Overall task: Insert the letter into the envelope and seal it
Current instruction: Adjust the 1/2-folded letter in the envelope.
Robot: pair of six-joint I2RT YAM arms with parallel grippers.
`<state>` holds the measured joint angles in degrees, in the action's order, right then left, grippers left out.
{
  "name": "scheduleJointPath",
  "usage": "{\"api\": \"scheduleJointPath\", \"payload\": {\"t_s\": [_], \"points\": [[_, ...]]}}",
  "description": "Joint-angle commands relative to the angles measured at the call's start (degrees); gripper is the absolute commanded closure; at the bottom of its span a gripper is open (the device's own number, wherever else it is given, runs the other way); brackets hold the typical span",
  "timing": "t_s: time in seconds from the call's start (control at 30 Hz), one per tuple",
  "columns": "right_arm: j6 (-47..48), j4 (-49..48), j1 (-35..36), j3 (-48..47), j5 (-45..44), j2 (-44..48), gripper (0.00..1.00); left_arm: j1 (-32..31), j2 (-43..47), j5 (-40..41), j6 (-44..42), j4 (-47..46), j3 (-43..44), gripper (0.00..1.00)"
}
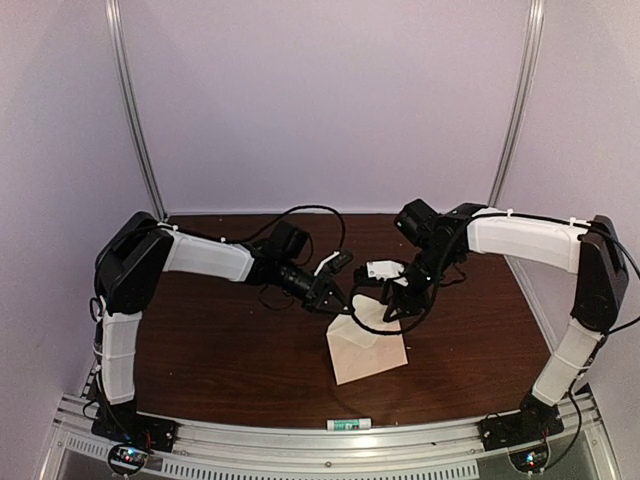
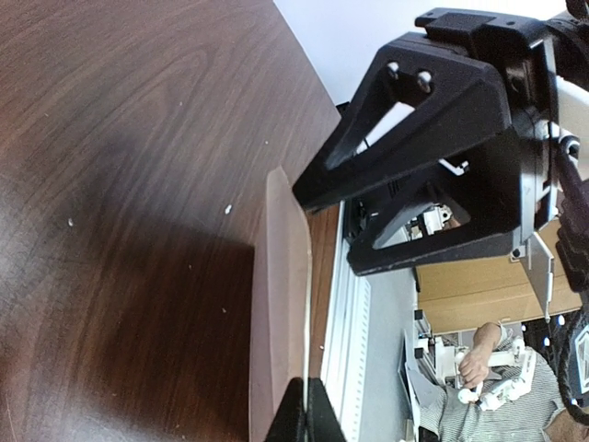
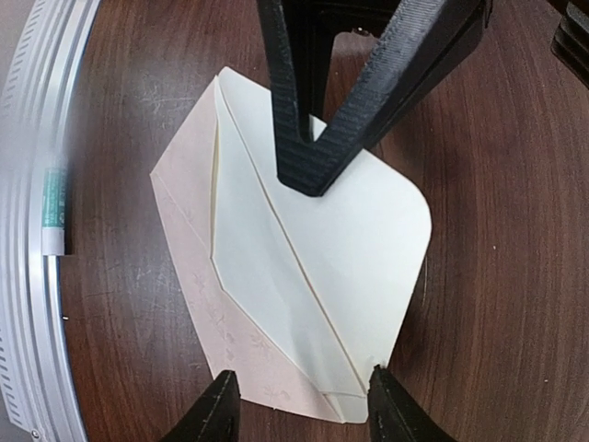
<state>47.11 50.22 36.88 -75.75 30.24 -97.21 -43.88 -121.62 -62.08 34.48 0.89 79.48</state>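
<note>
Item: envelope (image 3: 198,249), edge nipped in our closed left pincer (image 2: 304,419); right pincer (image 3: 304,385) half-wide, empty, straddling its corner. Step: flap handling, we judge. Next: pinch gently.

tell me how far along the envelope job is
Likely done: no loose letter shows, so it seems inside the envelope. In hand: left hand pinches the raised flap, right hand open astride a corner. Left: folding the flap down and sealing.

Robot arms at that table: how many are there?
2. The white-and-black jointed left arm stands at the left, the matching right arm at the right; both meet at the cream paper envelope mid-table.
</note>
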Motion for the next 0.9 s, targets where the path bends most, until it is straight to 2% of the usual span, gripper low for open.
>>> {"api": "scheduleJointPath", "payload": {"t_s": [0.0,0.57,0.87], "points": [[-0.62,-1.71,0.36,0.76,-2.37,-1.3,0.52,0.02,0.95,-1.68,0.14,-2.99,-0.38,1.0],[1.8,1.02,1.56,0.71,-0.82,-2.13,0.54,0.03,1.04,-1.06,-0.82,-2.23,-0.29,1.0],[1.96,0.3,1.72,0.2,-2.66,-2.32,0.58,0.02,1.04,-0.66,-1.96,-1.26,0.15,1.0]]}}
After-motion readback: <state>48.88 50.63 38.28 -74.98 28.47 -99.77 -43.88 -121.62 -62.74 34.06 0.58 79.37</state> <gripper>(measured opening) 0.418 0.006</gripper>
